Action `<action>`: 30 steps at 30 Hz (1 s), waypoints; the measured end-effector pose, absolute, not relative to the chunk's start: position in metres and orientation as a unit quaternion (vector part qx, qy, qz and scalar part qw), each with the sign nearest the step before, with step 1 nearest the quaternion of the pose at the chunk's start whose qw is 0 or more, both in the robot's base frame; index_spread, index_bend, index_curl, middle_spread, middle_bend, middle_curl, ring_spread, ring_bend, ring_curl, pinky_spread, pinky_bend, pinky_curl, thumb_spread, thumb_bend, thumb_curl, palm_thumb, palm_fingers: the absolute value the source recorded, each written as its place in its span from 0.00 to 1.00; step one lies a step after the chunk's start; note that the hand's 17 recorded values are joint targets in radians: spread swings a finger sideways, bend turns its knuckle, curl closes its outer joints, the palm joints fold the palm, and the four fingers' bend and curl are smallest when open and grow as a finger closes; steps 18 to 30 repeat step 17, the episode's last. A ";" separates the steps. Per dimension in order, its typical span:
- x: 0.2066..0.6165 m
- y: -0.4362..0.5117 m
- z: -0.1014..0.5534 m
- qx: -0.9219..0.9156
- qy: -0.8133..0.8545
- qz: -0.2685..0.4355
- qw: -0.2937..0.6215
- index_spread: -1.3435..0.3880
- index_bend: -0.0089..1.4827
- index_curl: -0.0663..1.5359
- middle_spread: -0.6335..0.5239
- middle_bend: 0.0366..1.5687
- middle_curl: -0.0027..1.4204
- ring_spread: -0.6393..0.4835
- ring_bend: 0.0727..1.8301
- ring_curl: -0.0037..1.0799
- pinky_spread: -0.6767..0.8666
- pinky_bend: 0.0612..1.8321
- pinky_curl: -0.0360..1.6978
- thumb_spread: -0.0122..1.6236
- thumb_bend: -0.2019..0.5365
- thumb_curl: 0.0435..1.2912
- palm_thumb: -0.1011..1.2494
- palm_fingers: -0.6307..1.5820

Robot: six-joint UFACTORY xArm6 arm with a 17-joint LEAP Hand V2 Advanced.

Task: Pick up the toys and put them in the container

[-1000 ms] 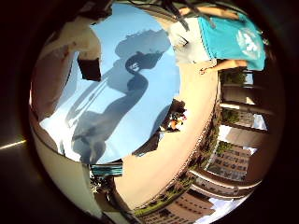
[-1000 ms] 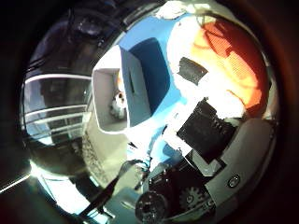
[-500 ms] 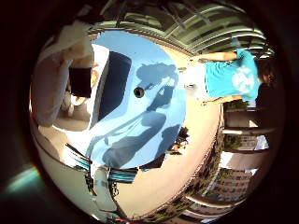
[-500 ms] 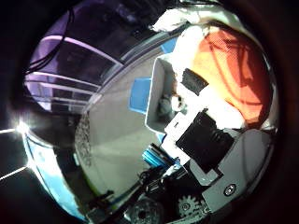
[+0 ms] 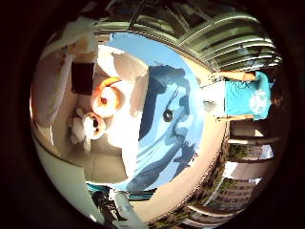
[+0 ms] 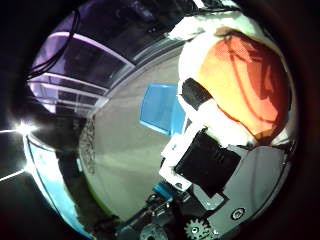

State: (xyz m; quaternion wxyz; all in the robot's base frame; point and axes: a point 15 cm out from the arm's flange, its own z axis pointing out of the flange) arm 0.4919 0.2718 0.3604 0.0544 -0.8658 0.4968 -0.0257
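In the right thumb side palm view an orange soft toy [image 6: 245, 80] fills the space close to the palm. My hand [image 6: 210, 165] has its white and black fingers curled against it, with one black fingertip [image 6: 195, 95] on its side. In the right little finger side palm view a white container [image 5: 129, 69] stands on a blue-covered table [image 5: 181, 124]. It holds an orange and white toy [image 5: 107, 95] and a white plush toy [image 5: 86, 124]. White finger parts [image 5: 52, 91] lie beside the container.
A small dark thing [image 5: 168, 114] lies on the blue cover. A person in a teal shirt [image 5: 243, 95] stands past the table's far side. Grey floor [image 6: 120, 140] and a blue patch [image 6: 160, 105] show past the fingers. Railings run behind.
The camera has swung with the hand. The container's inside, with its toys, now shows in the little finger side view; the container has left the thumb side view. The orange toy stays in the hand.
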 end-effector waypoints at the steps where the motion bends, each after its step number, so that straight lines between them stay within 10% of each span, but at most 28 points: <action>1: 0.490 0.269 0.358 -0.866 0.497 -0.022 0.049 0.53 0.59 0.19 0.47 0.35 0.52 0.70 0.49 0.59 0.64 0.68 0.47 0.72 0.19 0.39 0.53 0.20; 12: 0.494 0.242 0.364 -0.860 0.508 -0.019 0.041 0.56 0.24 0.14 0.61 0.09 0.31 0.83 0.28 0.33 0.74 0.50 0.31 0.70 0.23 0.28 0.48 0.26; 30: 0.492 0.233 0.395 -0.857 0.510 -0.035 0.066 0.56 0.19 0.15 0.61 0.08 0.28 0.84 0.26 0.31 0.76 0.48 0.29 0.70 0.24 0.26 0.49 0.28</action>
